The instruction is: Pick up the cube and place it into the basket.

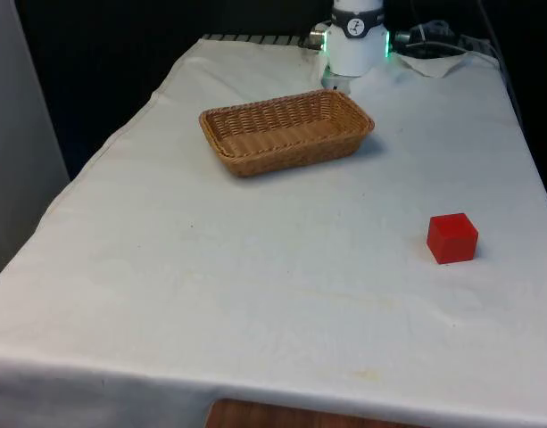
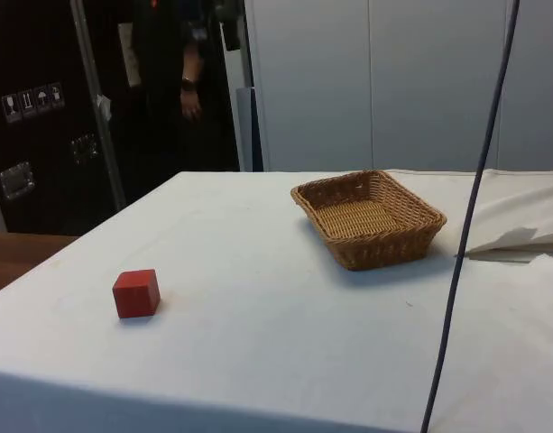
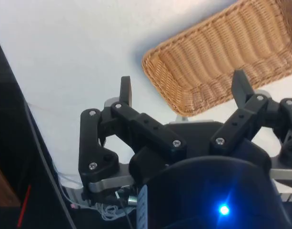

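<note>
- The red cube is seen resting on the white-clothed counter, towards the front view's right, well apart from the basket.
- The wicker basket is placed further back on the counter, near the robot's base (nothing is seen lying inside it).
- In the wrist view, the tool is held released above the counter, with its two fingers spread wide and nothing between them; the basket's corner is seen beyond them.
- In the side view, a person is seen standing behind the counter, before the dark cabinets.
</note>
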`<action>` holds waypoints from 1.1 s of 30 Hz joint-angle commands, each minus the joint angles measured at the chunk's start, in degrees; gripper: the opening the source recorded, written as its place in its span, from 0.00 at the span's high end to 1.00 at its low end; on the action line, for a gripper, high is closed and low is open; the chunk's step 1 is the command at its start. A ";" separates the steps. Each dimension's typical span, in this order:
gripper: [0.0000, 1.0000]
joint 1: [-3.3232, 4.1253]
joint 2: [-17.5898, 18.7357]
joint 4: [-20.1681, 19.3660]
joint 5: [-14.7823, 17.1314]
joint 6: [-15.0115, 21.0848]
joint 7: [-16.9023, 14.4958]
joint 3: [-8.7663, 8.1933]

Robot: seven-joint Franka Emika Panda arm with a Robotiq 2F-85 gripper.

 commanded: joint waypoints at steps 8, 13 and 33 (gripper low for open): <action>0.00 0.46 3.67 4.07 -1.20 0.40 3.27 2.12; 0.00 0.63 5.10 5.61 -1.78 0.52 4.58 2.98; 0.00 1.55 12.20 13.41 -5.50 0.57 10.89 6.47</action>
